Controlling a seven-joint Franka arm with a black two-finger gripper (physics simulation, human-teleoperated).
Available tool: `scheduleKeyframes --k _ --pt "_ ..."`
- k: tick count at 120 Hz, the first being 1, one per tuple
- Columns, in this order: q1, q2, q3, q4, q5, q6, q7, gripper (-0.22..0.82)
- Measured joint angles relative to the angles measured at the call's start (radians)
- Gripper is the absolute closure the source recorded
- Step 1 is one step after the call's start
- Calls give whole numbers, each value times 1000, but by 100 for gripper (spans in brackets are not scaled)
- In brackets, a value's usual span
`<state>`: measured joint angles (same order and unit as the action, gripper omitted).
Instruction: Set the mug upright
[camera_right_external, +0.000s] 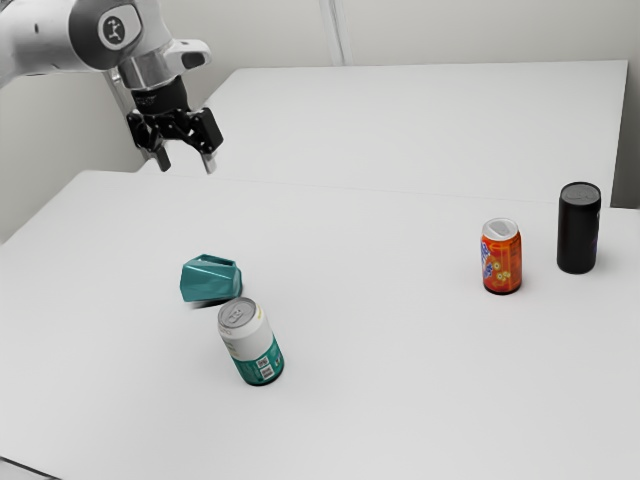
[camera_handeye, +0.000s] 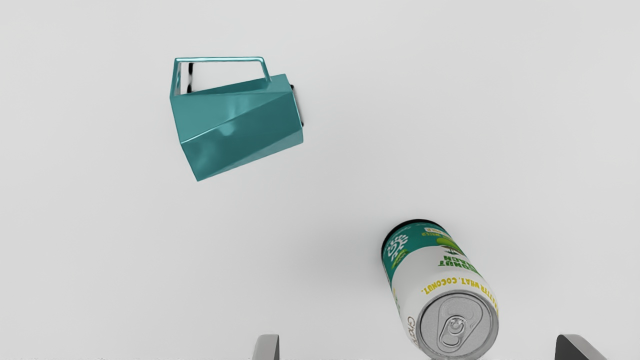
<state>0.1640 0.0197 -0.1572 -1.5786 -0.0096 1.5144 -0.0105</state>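
High over the table's far-left part in the exterior view is my gripper (camera_right_external: 188, 164), apart from every object. A teal faceted mug (camera_right_external: 210, 280) lies on its side on the table, behind a white and green can. The wrist view has the same mug (camera_handeye: 240, 120) with its angular handle out to one side. There my gripper (camera_handeye: 417, 347) is open, its two fingertips wide apart, and the mug lies well away from them.
A white and green can (camera_right_external: 251, 342) stands close to the mug; in the wrist view this can (camera_handeye: 440, 290) appears between the fingertips, below them. An orange can (camera_right_external: 502, 257) and a black can (camera_right_external: 579, 228) stand toward the exterior view's right on the white table (camera_right_external: 400, 400).
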Motion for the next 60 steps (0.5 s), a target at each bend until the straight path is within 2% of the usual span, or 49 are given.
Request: scheduleKeyframes --k 33,60 --pt "81 -50 -1 -216 -144 117 106 0" --pt "225 -43 -1 -325 -298 203 260 0"
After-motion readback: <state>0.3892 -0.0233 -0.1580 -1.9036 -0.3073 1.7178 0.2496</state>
